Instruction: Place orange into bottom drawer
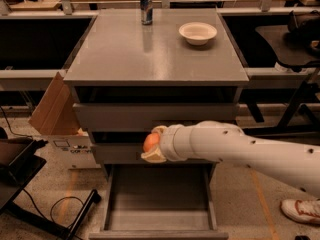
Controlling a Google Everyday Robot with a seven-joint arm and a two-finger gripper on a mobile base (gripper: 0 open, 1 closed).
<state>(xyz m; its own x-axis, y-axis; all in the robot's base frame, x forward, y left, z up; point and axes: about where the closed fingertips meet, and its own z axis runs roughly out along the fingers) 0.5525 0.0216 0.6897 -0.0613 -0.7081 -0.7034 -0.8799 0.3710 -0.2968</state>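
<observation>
The gripper (155,144) grips the orange (149,143) across its middle; it is probably light, firm and smooth. The bottom drawer (160,196) gapes below.

Speckled floor (45,184); cardboard box (50,109) left of grey cabinet (155,54); dark workbenches (35,44) either side; dim light.

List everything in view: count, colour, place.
orange: one, orange, in the gripper, above the open bottom drawer
bottom drawer: one, grey, pulled open at the cabinet's foot
cabinet: one, grey, centre
can: one, blue and silver, back of the cabinet top
bowl: one, white, cabinet top, back right
cardboard box: one, brown, floor left of the cabinet
shoe: one, white, floor at bottom right
arm: one, white, reaching in from the right
gripper: one, pale, shut on the orange, before the cabinet front
</observation>
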